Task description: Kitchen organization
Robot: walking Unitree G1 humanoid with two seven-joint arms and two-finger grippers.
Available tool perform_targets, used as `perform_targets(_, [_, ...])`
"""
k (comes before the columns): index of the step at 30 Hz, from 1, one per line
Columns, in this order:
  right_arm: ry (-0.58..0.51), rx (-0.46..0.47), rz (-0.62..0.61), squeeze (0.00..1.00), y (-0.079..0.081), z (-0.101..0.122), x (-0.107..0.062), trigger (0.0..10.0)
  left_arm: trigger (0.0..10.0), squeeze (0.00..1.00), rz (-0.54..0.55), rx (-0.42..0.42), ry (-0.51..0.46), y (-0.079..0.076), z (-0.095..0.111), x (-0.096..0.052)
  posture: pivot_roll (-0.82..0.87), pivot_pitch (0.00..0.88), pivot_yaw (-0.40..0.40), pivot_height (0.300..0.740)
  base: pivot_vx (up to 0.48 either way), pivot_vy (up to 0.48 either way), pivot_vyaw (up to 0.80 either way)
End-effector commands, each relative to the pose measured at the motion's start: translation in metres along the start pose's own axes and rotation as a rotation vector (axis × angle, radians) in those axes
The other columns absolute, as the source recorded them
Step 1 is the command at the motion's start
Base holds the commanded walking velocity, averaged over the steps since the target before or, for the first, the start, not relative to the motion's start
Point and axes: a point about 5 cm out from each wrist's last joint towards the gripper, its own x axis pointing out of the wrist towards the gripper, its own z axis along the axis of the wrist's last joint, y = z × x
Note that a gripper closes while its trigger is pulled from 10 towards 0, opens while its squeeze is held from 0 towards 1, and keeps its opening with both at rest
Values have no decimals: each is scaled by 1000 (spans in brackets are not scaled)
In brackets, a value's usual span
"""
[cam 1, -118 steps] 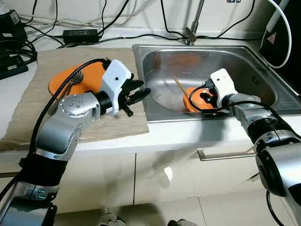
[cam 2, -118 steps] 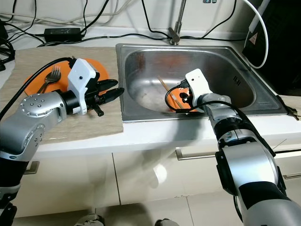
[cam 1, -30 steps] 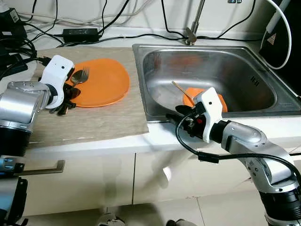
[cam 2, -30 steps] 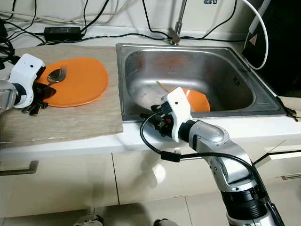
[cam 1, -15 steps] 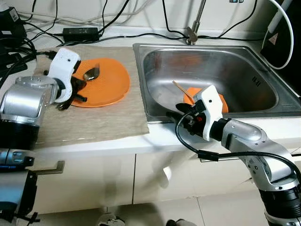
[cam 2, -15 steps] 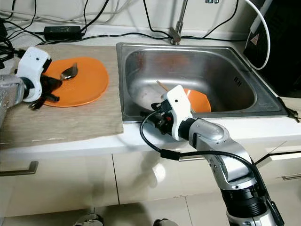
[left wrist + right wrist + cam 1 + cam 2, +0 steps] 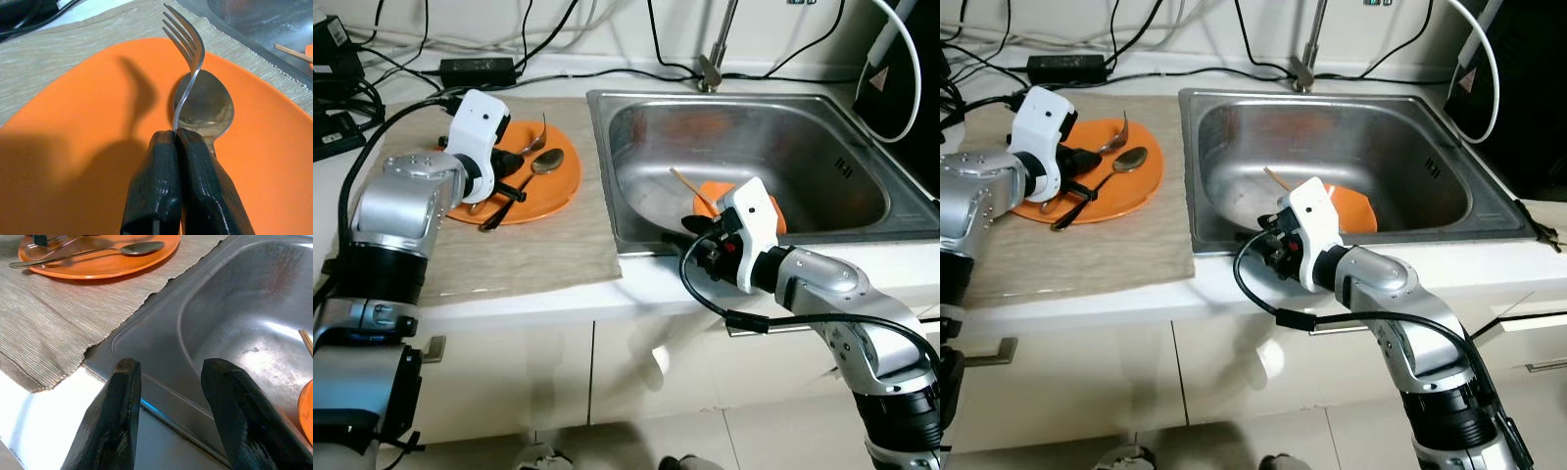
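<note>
Nearest, the right gripper [image 7: 168, 377] hangs over the front rim of the steel sink [image 7: 832, 191], its two black fingers spread apart with nothing between them. Just beyond it, on the sink floor, an orange dish [image 7: 773, 211] lies tilted with a wooden chopstick [image 7: 690, 188] resting against its left edge.

To the left of the sink, a beige woven mat [image 7: 538, 245] covers the counter. An orange plate [image 7: 558, 176] sits on the mat's far half. A spoon [image 7: 540, 164] lies on the plate, bowl toward the sink.

The left gripper [image 7: 175, 134] is over the plate, fingers closed tight on the handle of a fork [image 7: 183, 49]; the tines rise clear of the plate, above the spoon's bowl.

Farther back, black cables and a power adapter [image 7: 478, 70] lie on the white counter. The faucet [image 7: 715, 59] stands behind the sink's far rim.
</note>
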Motion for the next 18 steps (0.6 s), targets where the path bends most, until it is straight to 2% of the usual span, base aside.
perform_targets(1, [-1, -15, -30, 0, -4, 0, -4, 10000, 0, 0, 22, 18, -36, 1, 7, 1, 35, 43, -55, 740, 0, 0, 0])
perform_targets(3, [-2, -17, -31, 0, -4, 0, -5, 10000, 0, 0, 28, 12, -53, 1, 10, 1, 35, 43, -55, 740, 0, 0, 0])
perform_targets(4, [-4, -18, -33, 0, -4, 1, -5, 10000, 0, 0, 35, 5, -82, 1, 14, 0, 35, 43, -55, 740, 0, 0, 0])
perform_targets(5, [-42, -6, -56, 0, -5, 4, -4, 10000, 0, 0, 20, -32, -166, 0, 25, -2, 34, 34, -55, 740, 0, 0, 0])
perform_targets(7, [-64, 3, -69, 0, -6, 6, -3, 10000, 0, 0, 14, -45, -196, 0, 28, -3, 35, 33, -55, 740, 0, 0, 0])
perform_targets(8, [-163, 26, -111, 0, -8, 13, -1, 10000, 0, 0, -40, -87, -246, -5, 36, -6, 36, 32, -57, 740, 0, 0, 0])
perform_targets(9, [-198, 35, -131, 0, -9, 16, 0, 10000, 0, 0, -63, -105, -261, -7, 40, -8, 36, 30, -58, 740, 0, 0, 0])
perform_targets(12, [-339, 162, -170, 0, -14, 33, 5, 10000, 0, 0, -202, -162, -324, -21, 52, -13, 39, 35, -62, 740, 0, 0, 0])
perform_targets(13, [-339, 162, -170, 0, -14, 33, 5, 10000, 0, 0, -202, -162, -324, -21, 52, -13, 39, 35, -62, 740, 0, 0, 0])
perform_targets(14, [-475, 315, -165, 0, -18, 50, 6, 10000, 0, 0, -316, -196, -372, -35, 60, -17, 39, 35, -63, 740, 0, 0, 0])
perform_targets(15, [-572, 461, -125, 1000, -19, 61, 8, 10000, 0, 0, -412, -219, -404, -47, 64, -20, 39, 35, -65, 740, 0, 0, 0])
perform_targets(16, [-572, 461, -125, 1000, -19, 61, 8, 10000, 0, 0, -412, -219, -404, -47, 64, -20, 39, 35, -65, 740, 0, 0, 0])
perform_targets(18, [-597, 542, -70, 1000, -18, 65, 11, 10000, 0, 0, -500, -253, -410, -59, 65, -22, 39, 35, -65, 740, 0, 0, 0])
